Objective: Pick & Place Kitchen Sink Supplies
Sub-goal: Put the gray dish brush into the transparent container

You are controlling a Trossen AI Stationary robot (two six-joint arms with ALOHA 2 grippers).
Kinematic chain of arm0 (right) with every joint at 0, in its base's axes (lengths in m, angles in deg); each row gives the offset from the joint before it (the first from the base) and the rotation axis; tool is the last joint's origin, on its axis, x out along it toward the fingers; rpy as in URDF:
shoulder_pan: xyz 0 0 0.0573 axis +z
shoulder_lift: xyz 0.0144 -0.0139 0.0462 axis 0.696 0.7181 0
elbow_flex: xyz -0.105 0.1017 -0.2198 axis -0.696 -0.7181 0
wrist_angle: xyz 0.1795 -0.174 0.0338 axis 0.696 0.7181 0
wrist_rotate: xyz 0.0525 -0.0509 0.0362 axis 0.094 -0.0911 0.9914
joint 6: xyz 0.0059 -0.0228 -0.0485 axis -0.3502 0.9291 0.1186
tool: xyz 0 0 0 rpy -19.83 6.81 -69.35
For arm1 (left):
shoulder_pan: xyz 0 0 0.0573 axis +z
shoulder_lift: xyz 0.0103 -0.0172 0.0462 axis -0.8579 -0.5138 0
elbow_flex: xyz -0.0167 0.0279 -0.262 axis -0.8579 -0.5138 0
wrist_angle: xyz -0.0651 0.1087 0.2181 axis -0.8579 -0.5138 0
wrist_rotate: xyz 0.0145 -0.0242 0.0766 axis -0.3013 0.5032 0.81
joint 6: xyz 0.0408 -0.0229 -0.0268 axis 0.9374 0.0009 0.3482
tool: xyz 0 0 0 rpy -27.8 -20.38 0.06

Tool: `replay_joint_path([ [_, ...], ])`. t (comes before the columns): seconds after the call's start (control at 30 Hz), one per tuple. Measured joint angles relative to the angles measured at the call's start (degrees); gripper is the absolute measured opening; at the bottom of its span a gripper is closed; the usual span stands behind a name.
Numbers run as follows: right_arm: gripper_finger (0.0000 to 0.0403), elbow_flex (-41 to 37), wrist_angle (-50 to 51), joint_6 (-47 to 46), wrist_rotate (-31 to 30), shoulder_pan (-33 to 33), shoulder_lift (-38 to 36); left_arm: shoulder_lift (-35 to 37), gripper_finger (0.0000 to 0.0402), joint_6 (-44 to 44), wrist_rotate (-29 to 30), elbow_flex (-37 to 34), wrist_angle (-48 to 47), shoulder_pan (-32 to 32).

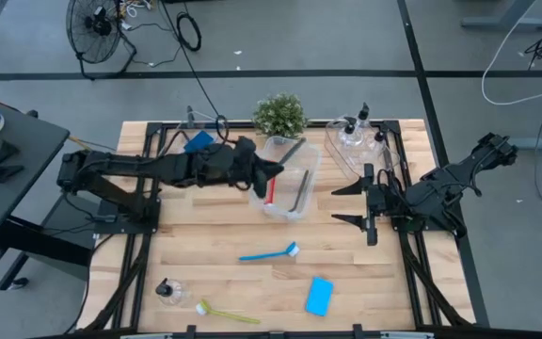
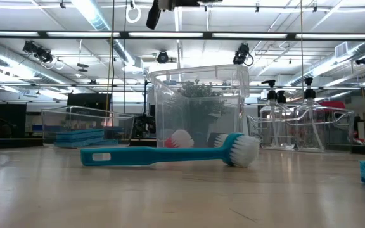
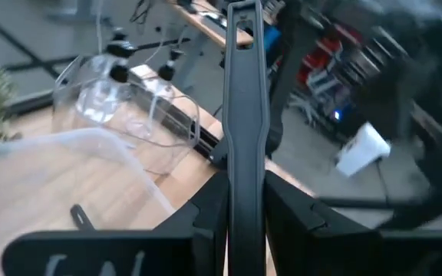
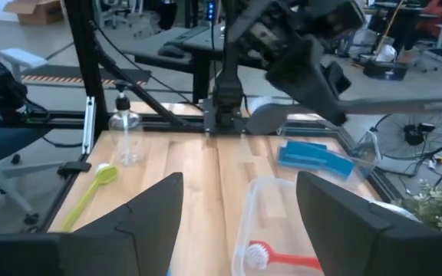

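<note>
My left gripper (image 1: 269, 169) hovers over the middle clear bin (image 1: 294, 209), shut on a grey long-handled brush (image 3: 244, 92). The brush's handle sticks out past the fingers toward the far right (image 4: 405, 103). A red brush (image 1: 272, 191) lies in that bin with another dark brush (image 1: 299, 193). On the table lie a blue brush (image 1: 269, 252), a blue sponge (image 1: 319, 295), a yellow-green brush (image 1: 226, 312) and a clear pump bottle (image 1: 167, 292). My right gripper (image 1: 351, 204) waits open and high at the bin's right. My left gripper pinches the grey brush's handle (image 3: 245, 165) between its two fingers. The handle's free end with its hanging hole (image 3: 240, 34) reaches out ahead of them. The fingers come nearly level from the table's left. The brush is lifted clear above the bin; the gripper hides its bristle end.
A potted plant (image 1: 279, 115) stands at the far edge. A clear bin with a blue sponge (image 1: 199, 142) sits far left under my left arm. Another bin with pump bottles (image 1: 356, 137) sits far right. Bare wood shows around the blue brush.
</note>
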Motion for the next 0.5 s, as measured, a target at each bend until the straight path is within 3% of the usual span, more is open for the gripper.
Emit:
replay_joint_path([
  [0.33, 0.0256, 0.0, -1.86, 0.07, -3.5, 0.0, 0.0, -1.33, 0.0074, -16.24, -0.83, -0.02, -0.55, 4.91],
  [0.5, 0.0256, 0.0, -2.1, 0.02, -4.64, 0.0, 0.0, -2.95, 0.0072, -21.01, -4.2, -0.04, -1.27, 7.34],
])
